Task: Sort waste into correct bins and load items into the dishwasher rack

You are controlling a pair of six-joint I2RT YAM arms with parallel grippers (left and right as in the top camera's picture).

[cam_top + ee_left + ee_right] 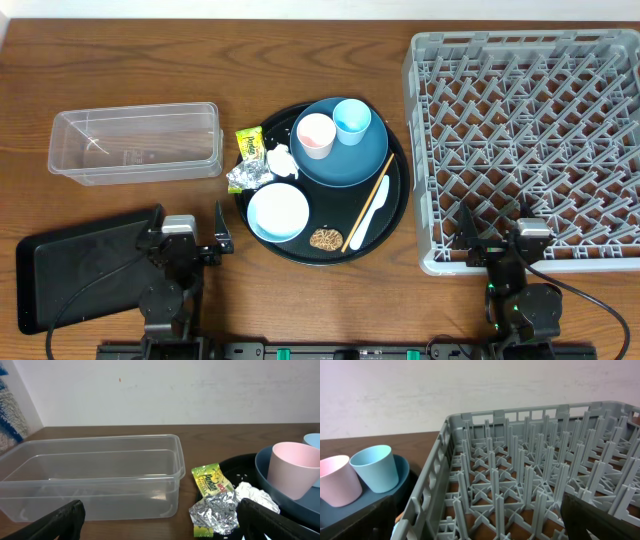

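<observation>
Both hands are sitting wide open and empty at the near edge of the counter (300, 60). The left hand (162, 527) is facing the clear plastic tub (135, 140) beside the shallow black tray (80, 265), and the right hand (477, 525) is facing the grey dishwasher rack (530, 130). Between them, the snack wrapper (249, 142), foil (246, 177), tissue (280, 160), food scrap (325, 239), bowl (277, 212), chopstick (370, 200) and spoon (368, 222) are lying on the round black tray (390, 225), where the dark-blue plate (360, 160) is carrying the pink cup (315, 135) and light-blue cup (351, 122).

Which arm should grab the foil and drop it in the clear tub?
Left. The left gripper is open just below the tub, with the foil close by. The right gripper sits at the rack, across the round tray.
</observation>
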